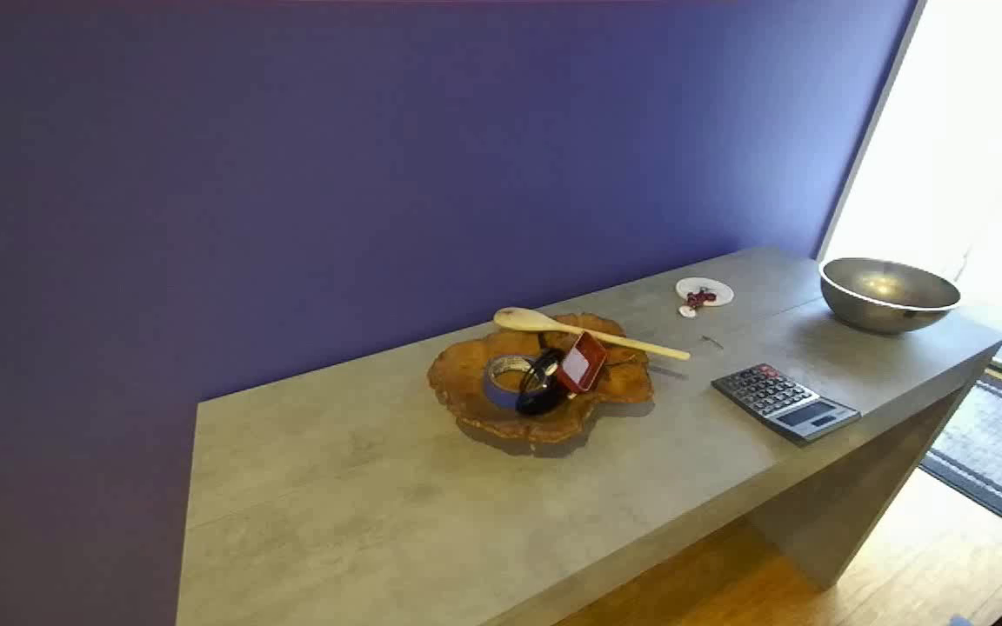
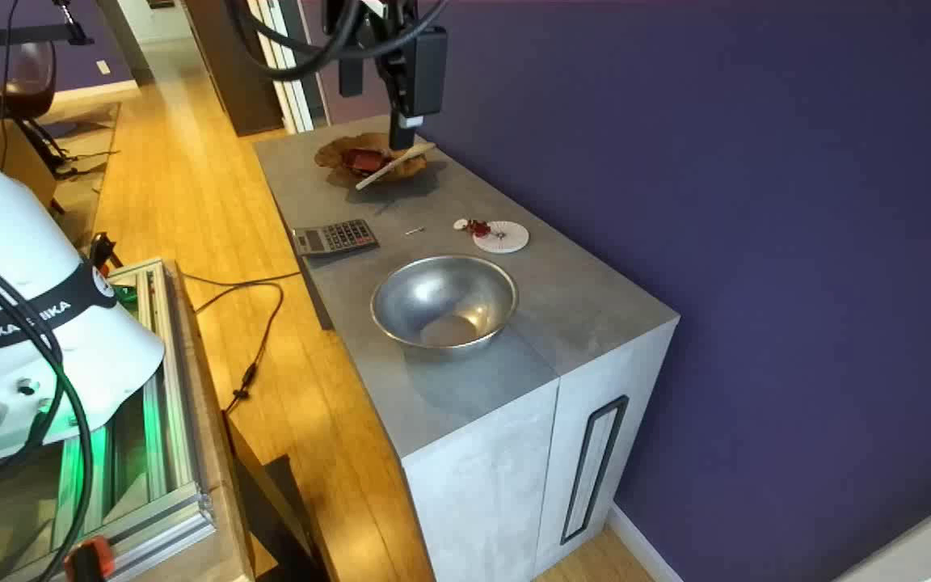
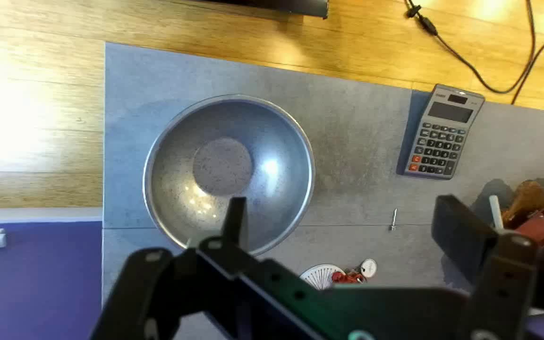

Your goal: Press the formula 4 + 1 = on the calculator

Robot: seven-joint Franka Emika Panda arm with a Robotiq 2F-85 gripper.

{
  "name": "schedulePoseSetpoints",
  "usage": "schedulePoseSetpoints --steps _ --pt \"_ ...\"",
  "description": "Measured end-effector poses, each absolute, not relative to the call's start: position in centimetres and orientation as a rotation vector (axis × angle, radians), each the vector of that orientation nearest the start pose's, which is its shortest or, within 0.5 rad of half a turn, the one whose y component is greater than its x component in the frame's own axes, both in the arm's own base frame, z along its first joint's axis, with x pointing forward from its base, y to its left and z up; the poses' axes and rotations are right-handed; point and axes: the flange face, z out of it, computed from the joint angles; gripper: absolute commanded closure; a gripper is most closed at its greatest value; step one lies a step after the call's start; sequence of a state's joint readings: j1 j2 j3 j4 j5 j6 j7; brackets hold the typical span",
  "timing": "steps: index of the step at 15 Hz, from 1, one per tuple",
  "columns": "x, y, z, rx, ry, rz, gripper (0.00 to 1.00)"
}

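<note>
Calculator (image 3: 444,133) lies well apart from the empty, widely spread jaws.

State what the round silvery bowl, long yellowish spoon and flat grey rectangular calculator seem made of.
Round silvery bowl: metal, perhaps stainless steel, satin finish; soft bright glints inside.
Long yellowish spoon: probably wood, matt; warm tone, no sharp glints.
Flat grey rectangular calculator: likely plastic, smooth; its keys look moulded, though some metal is possible.
</note>
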State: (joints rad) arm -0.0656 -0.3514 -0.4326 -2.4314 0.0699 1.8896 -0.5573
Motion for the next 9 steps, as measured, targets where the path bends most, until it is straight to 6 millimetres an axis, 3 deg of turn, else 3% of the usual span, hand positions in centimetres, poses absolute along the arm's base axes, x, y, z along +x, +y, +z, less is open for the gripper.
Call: schedulePoseSetpoints --steps 6,9 --pt "36.5 -19.4 40.9 -2.847 -0.099 0.13 0.0" --pt "37.2 -17.5 40.9 -2.856 -0.179 0.152 0.0"
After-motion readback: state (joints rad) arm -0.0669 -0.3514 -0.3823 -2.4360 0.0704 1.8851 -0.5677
